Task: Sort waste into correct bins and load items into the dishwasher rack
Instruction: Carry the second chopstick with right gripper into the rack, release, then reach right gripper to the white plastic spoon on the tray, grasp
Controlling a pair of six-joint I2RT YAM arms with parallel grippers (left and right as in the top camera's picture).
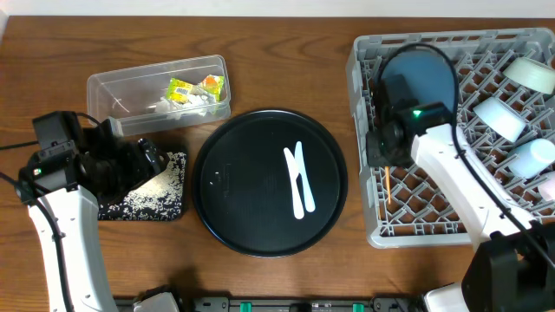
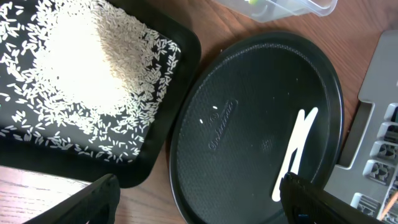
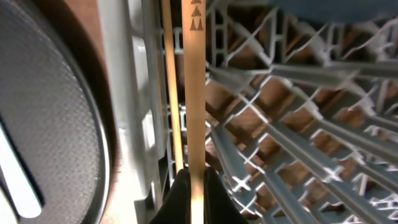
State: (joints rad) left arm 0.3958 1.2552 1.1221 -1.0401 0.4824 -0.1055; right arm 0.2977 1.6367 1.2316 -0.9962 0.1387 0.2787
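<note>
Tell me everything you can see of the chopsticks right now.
The chopsticks are two thin, pale wooden sticks, parallel and close together. The wider-looking one bears small dark printed marks near its far end and is clamped in the shut right gripper. The other runs beside it, toward the rack wall; whether it is gripped too is unclear. Both are inside the grey dishwasher rack, just within its wall, above the lattice base.

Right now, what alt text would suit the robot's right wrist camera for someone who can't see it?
The shut right gripper pinches a flat wooden chopstick over the lattice of the grey dishwasher rack, a thinner second chopstick beside it. A round black tray lies left of the rack.
</note>
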